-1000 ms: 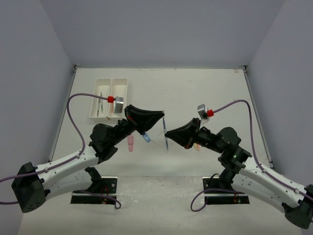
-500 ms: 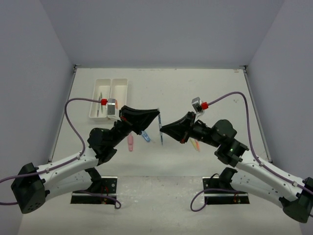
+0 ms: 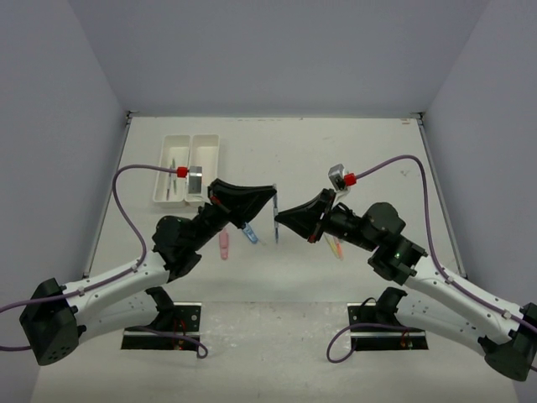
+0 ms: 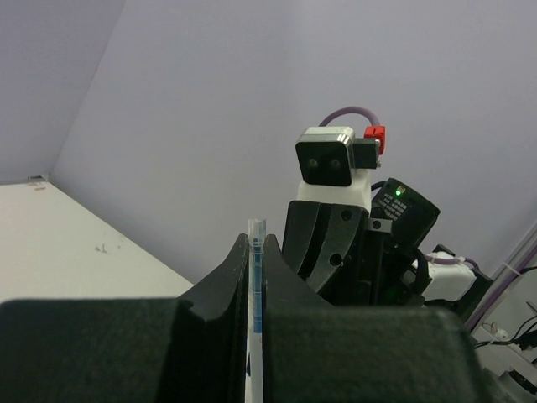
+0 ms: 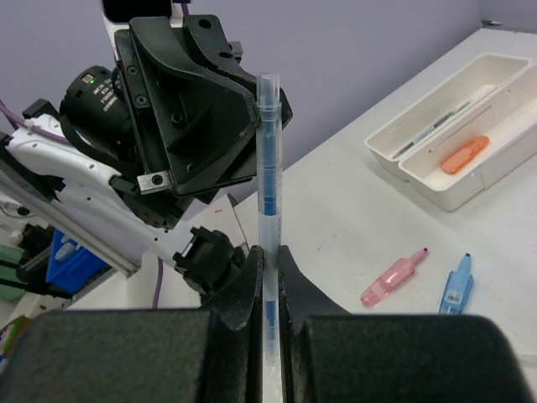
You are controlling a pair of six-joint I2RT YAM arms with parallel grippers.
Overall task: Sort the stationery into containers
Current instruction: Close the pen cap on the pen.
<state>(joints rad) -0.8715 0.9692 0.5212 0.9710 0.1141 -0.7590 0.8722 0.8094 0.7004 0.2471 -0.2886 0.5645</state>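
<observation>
A clear pen with blue marks [image 3: 276, 222] is held upright above the table between both grippers. My left gripper [image 3: 273, 195] is shut on its upper part; the pen [image 4: 255, 277] shows pinched between the jaws [image 4: 255, 245]. My right gripper [image 3: 281, 217] is shut on its lower part, and the pen [image 5: 268, 168] sticks up out of that gripper [image 5: 268, 253]. The two joined white trays [image 3: 186, 148] stand at the far left. One tray holds thin pens [image 3: 172, 172]. The other holds an orange piece [image 5: 464, 154].
A pink piece [image 3: 224, 245] and a blue piece [image 3: 250, 234] lie on the table under my left arm; both also show in the right wrist view, pink [image 5: 394, 279] and blue [image 5: 456, 285]. Yellow and orange markers [image 3: 336, 248] lie partly under my right arm.
My right gripper has carried the pen left and slightly up to the left gripper. The left gripper has shifted a little and now both jaws hold the same pen.
</observation>
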